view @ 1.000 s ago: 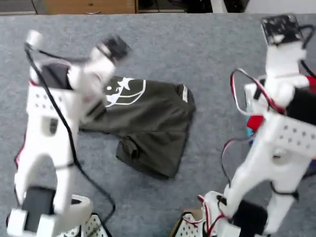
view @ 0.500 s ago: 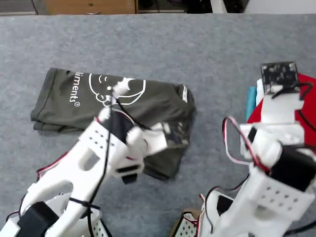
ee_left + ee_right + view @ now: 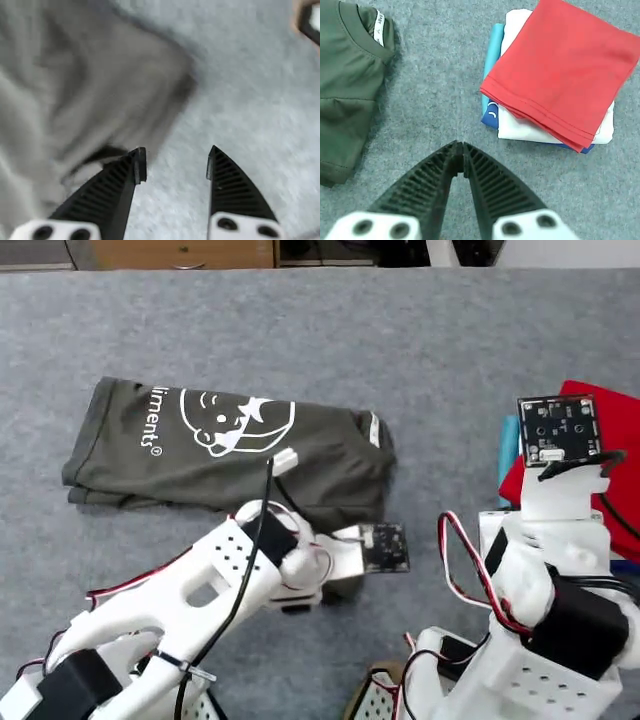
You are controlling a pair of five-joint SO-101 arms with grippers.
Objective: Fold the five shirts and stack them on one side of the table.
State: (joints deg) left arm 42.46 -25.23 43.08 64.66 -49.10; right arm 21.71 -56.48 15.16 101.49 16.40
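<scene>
olive shirt [image 3: 230,450] lies partly folded on grey table [image 3: 430,350], print side up, collar end toward stack [image 3: 517,127]. left gripper [image 3: 175,162] partly open, nothing in it, hanging low right at shirt's near edge, view there is blurry. right gripper [image 3: 460,150] pinched together, empty, above bare table between olive shirt and stack. stack sits on right side of table, red shirt [image 3: 560,65] on top, white and blue cloth showing under it, clear gap to olive shirt.
</scene>
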